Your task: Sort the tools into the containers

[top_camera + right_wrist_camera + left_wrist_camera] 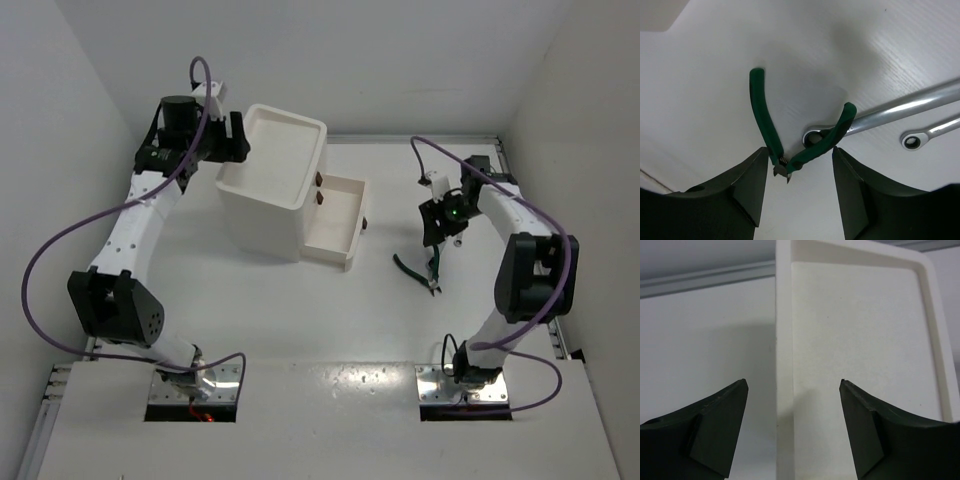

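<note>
From above, the left pincer [238, 140] is hovering at the rear left edge of the drawer unit [260, 225], by the rim of its top tray [290, 116]. One drawer [330, 256] is standing pulled out on the unit's side away from that pincer. The right pincer [432, 235] is pointing down at the table [300, 310], with the green pliers [408, 268] lying just beneath and beside its tips. At the left wrist, the left pincer [793, 382] is gaping wide and holding nothing. It is straddling the tray's [784, 340] left rim, one finger over the table [705, 340] and the other over the tray floor. At the right wrist, the right pincer [800, 150] is standing part open, its fingers flanking the head of the pliers [762, 107] without visibly clamping them. The handles are fanning away ahead of it. A thick wrench [910, 104] and a thin wrench [940, 127] are lying beyond the right finger, the thick one's ring end sitting under the pliers' right handle.
</note>
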You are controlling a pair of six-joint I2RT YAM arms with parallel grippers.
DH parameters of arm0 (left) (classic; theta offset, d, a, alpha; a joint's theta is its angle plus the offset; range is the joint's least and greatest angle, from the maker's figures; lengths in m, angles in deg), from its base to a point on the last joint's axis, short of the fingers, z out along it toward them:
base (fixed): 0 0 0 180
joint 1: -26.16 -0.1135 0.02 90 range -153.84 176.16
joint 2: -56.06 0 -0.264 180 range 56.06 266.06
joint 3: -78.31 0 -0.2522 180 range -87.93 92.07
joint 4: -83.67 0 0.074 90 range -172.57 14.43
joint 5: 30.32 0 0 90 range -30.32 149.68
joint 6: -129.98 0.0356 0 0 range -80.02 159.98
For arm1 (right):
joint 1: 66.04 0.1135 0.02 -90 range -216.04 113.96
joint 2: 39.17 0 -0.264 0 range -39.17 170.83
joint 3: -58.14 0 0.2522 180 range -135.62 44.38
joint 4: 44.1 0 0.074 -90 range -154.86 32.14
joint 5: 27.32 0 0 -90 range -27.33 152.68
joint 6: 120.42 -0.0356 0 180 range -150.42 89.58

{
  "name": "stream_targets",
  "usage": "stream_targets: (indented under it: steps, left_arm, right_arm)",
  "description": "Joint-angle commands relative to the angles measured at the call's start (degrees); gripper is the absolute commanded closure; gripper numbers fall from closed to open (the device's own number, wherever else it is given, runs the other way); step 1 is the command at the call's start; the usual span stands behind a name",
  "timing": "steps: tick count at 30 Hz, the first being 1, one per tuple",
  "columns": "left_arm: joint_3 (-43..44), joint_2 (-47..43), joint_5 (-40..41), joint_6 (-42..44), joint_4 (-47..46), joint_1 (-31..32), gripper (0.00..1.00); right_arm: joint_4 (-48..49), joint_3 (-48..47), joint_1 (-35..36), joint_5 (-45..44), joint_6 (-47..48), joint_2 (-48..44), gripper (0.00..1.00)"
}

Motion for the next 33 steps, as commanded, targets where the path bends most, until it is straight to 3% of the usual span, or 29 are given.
stream_targets:
  steps: [1,14,23,26,27,28,33]
  left_arm:
    - [1.5,-3.6,1.19,-0.34,-5.22,-0.09,0.2]
    - [5.1,-8.0,-0.04,1.59,-9.18,-0.09,0.09]
    - [4.05,-9.14,1.71,1.07,-9.18,-0.09,0.08]
    - [4.05,-9.14,2.32,1.07,-9.18,-0.09,0.08]
    - [4.05,-9.14,2.33,1.07,-9.18,-0.09,0.08]
    - [3.53,-9.14,2.85,1.07,-9.18,-0.09,0.08]
    - [2.39,-9.14,2.86,1.07,-8.65,-0.09,0.08]
  right_arm:
    - [-1.07,0.78,-0.36,-1.95,-1.72,1.11,0.46]
    - [4.37,2.01,-0.36,-7.23,-7.69,5.43,0.46]
    - [6.13,-2.12,-0.36,-7.75,-8.93,12.27,0.46]
    - [6.13,-3.88,-0.36,-7.75,-8.93,14.47,0.55]
    - [6.13,-4.75,-0.88,-7.75,-8.93,14.48,0.68]
    - [6.13,-5.54,-0.89,-7.15,-9.45,15.18,0.74]
    - [4.38,-7.3,-1.42,-7.14,-9.46,15.18,0.96]
